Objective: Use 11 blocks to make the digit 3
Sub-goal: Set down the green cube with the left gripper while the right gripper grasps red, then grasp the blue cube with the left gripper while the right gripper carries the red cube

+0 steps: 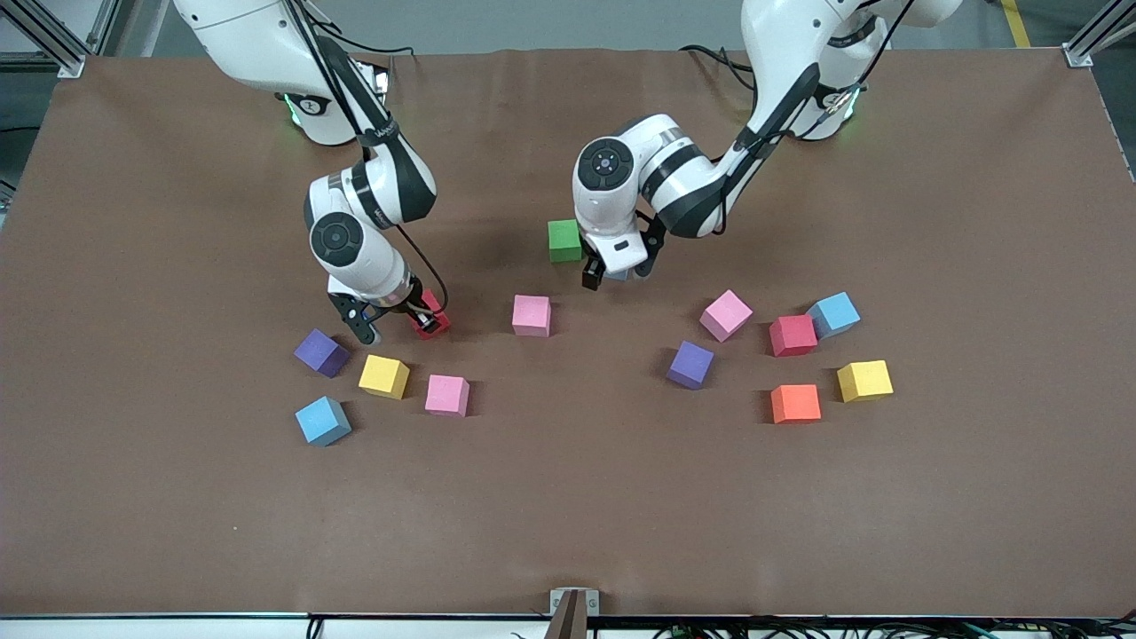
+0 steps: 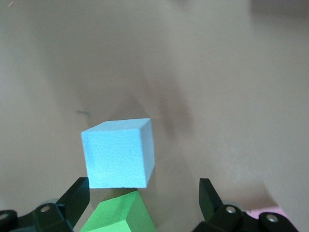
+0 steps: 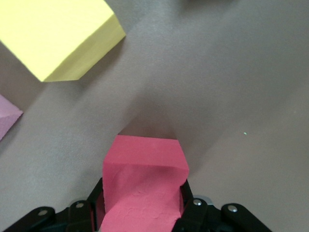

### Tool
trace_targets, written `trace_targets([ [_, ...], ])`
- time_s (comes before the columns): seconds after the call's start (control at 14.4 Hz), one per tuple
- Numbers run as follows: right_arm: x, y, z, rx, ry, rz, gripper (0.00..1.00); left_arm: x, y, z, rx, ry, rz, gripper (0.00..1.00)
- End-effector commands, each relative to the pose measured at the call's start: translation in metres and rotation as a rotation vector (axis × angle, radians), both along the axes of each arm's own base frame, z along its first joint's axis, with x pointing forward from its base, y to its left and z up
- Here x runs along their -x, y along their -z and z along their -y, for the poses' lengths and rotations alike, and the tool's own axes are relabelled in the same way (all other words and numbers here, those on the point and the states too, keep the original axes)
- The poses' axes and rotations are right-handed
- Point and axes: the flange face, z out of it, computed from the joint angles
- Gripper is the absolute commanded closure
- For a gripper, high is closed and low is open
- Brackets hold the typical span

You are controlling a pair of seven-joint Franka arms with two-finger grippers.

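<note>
My right gripper (image 1: 424, 325) (image 3: 142, 203) is down at the table, closing on a red block (image 1: 437, 311) (image 3: 145, 179) that fills the gap between its fingers. My left gripper (image 1: 603, 273) (image 2: 143, 191) hangs open just over the table. A light blue block (image 1: 617, 274) (image 2: 118, 153) lies just ahead of its fingertips, beside a green block (image 1: 564, 240) (image 2: 118, 215). Neither touches its fingers. The other blocks lie scattered. The digit 3 is out of view.
Near the right gripper lie purple (image 1: 320, 352), yellow (image 1: 383, 375), pink (image 1: 446, 395) and blue (image 1: 322, 421) blocks. A pink block (image 1: 532, 315) sits mid-table. Toward the left arm's end lie pink (image 1: 726, 315), purple (image 1: 690, 365), red (image 1: 792, 335), blue (image 1: 833, 314), orange (image 1: 795, 403) and yellow (image 1: 864, 380) blocks.
</note>
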Motion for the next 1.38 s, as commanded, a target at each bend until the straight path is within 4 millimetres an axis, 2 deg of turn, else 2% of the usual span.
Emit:
trace_targets([
  [0.0,0.014,-0.006,-0.020,0.009,0.086,-0.002,1.00,0.008,0.003,-0.007,-0.024,-0.134,0.007,0.00],
  [0.21,0.037,-0.008,-0.060,0.028,0.239,-0.017,1.00,0.021,0.009,-0.014,-0.022,-0.141,0.016,0.00],
  [0.55,0.080,-0.013,-0.116,0.054,0.430,-0.031,1.00,0.040,0.033,-0.025,-0.017,-0.144,0.038,0.00],
  [0.76,0.100,-0.011,-0.138,0.067,0.491,-0.037,1.00,0.042,0.037,-0.025,-0.019,-0.135,0.038,0.02],
  [0.83,0.106,-0.011,-0.144,0.066,0.499,-0.035,1.00,0.041,0.037,-0.026,-0.021,-0.127,0.046,0.18],
  [0.9,0.110,-0.011,-0.148,0.064,0.509,-0.036,1.00,0.040,0.035,-0.025,-0.020,-0.120,0.056,0.42],
  [0.97,0.113,-0.012,-0.152,0.063,0.517,-0.037,1.00,0.040,0.035,-0.025,-0.018,-0.119,0.057,0.55],
  [1.04,0.117,-0.012,-0.156,0.062,0.524,-0.036,1.00,0.042,0.036,-0.025,-0.020,-0.118,0.056,0.64],
  [1.18,0.120,-0.016,-0.159,0.054,0.533,-0.037,1.00,0.048,0.037,-0.021,-0.026,-0.156,0.058,0.67],
  [1.32,0.119,-0.030,-0.155,0.029,0.553,-0.038,1.00,0.055,0.033,-0.015,-0.026,-0.214,0.060,0.67],
])
